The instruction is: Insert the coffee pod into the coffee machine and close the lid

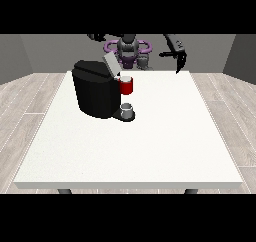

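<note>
The black coffee machine [95, 93] stands on the left half of the white table [150, 146]. Its grey lid [111, 64] is tilted up and open. A red pod holder [127, 87] juts from the machine's front, and a small pale round thing [126, 78], apparently the coffee pod, sits in its top. Below it a grey cup [128, 109] rests on the machine's base. The hand at the view's right [179, 56] hangs over the table's far right edge, fingers straight and pointing down, holding nothing. The hand at the view's left [96, 37] is raised behind the machine, well above the lid.
The robot's torso [129, 50] stands behind the table's far edge, just behind the machine. Grey wood flooring surrounds the table on both sides.
</note>
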Robot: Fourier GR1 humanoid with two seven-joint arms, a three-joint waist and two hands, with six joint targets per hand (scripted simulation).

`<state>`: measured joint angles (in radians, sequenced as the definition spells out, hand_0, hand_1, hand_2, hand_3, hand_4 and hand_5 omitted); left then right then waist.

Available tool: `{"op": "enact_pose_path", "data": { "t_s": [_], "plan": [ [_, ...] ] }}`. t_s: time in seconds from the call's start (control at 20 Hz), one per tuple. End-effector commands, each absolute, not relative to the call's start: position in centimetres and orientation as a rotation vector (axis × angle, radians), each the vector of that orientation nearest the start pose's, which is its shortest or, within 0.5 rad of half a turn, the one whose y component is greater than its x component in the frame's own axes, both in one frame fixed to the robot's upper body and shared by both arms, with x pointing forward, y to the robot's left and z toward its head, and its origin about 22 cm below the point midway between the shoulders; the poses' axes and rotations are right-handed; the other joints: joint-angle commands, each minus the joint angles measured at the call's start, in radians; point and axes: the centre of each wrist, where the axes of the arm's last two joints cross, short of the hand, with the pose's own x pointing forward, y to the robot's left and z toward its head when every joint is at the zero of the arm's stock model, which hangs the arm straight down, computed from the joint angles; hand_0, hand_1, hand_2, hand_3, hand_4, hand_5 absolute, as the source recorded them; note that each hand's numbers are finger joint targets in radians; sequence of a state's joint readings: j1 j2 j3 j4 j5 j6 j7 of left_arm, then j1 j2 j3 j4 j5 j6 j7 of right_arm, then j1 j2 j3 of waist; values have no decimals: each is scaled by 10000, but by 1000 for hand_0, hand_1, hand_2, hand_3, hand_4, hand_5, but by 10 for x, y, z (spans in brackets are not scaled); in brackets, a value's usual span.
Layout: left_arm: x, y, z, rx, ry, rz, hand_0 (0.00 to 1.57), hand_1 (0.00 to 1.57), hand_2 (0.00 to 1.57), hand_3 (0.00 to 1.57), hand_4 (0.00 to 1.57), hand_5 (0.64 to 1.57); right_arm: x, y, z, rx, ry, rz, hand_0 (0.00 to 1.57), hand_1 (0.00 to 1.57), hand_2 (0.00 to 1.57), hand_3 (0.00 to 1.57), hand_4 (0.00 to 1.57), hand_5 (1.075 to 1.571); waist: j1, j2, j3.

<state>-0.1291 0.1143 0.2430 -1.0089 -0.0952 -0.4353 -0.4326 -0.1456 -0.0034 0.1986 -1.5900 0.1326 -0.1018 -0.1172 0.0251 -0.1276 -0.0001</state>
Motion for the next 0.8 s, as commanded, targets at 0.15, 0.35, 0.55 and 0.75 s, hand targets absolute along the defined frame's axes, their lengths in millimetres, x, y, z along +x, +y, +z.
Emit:
{"op": "enact_pose_path", "data": {
  "t_s": [0.15,0.35,0.55,0.75],
  "plan": [
    [248,292,-69,-2305,-16155,-2568,0,0,0,0,317,1571,287,-164,34,-1455,-18891,2435,0,0,0,0,208,1571,840,686,4],
    [247,297,-68,-2077,-16711,-2498,0,0,0,0,373,1571,316,-173,57,-1303,-19180,2197,0,0,0,0,344,1571,761,1402,2],
    [251,276,-61,-2089,-16761,-2275,0,0,0,0,342,1571,331,-171,54,-1699,-18804,1953,0,0,0,0,350,1571,903,1516,2],
    [260,297,-52,-2130,-17123,-2130,0,0,0,0,328,1571,342,-190,54,-2088,-18994,1785,0,0,0,0,362,1571,658,1845,2]
  ]
}}
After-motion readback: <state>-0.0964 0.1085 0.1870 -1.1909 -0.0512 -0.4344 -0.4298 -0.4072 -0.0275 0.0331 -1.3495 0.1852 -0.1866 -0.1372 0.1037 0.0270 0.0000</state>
